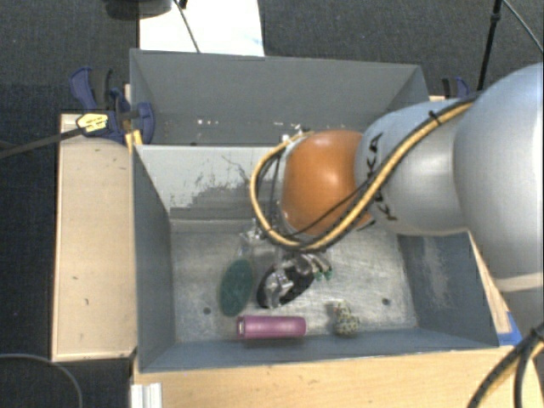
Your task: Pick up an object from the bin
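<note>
Arm (pixel 476 168) comes in from the right, wrist bent down into the bin (pixel 153 245). Orange cover (pixel 319 181) on the wrist sits over mid-bin. Cables (pixel 259 198) loop round its left side and underneath, with one yellow-black run going back up along the arm.

Gripper (pixel 285 285) is low, at or near the floor, a bit front of centre. It reads as dark, glinting metal under the cover. Can't tell if it's wide, narrow or gripping anything.

Three loose things, all on the front half of the floor:
- green oval (pixel 236 286): dark green, flat-looking, long axis tilted up-right. Just left of the gripper and the closest thing to it. Touching or just apart, can't tell.
- purple cylinder (pixel 272 326): on its side, long axis across the bin, close to the front wall. Just in front of the gripper and below the green oval's lower end; looks apart from both.
- speckled lump (pixel 343 318): small, greyish, mottled. Front-right of the gripper, near but clear of it. Right of the purple cylinder with a gap between.

Gripper isn't squarely over any of them. It sits between the green oval and the speckled lump, behind the purple cylinder. Floor is scuffed, and there are white scratch marks on the back wall toward the left.
</note>
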You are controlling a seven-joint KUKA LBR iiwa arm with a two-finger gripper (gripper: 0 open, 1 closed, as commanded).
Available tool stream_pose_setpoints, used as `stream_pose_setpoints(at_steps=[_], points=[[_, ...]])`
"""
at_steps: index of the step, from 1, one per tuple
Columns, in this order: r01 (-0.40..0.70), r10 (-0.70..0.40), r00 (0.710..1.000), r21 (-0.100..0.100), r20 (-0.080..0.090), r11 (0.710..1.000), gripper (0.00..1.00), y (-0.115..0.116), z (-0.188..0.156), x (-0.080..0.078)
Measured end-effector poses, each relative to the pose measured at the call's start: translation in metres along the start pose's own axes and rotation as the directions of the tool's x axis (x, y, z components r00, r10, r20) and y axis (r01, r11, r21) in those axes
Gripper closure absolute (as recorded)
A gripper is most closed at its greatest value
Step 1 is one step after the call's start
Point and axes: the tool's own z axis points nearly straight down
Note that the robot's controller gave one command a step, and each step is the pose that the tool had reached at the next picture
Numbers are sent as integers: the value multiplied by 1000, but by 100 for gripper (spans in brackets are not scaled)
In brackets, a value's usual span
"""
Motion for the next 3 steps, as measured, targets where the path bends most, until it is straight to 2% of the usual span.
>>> stream_pose_setpoints(at_steps=[1,2,3], points=[[-2,2,1000,-1,-20,1000,100,1,5,6],[125,-125,992,0,-21,992,100,6,-137,-4],[121,-121,992,-2,-30,993,0,6,-132,-2]])
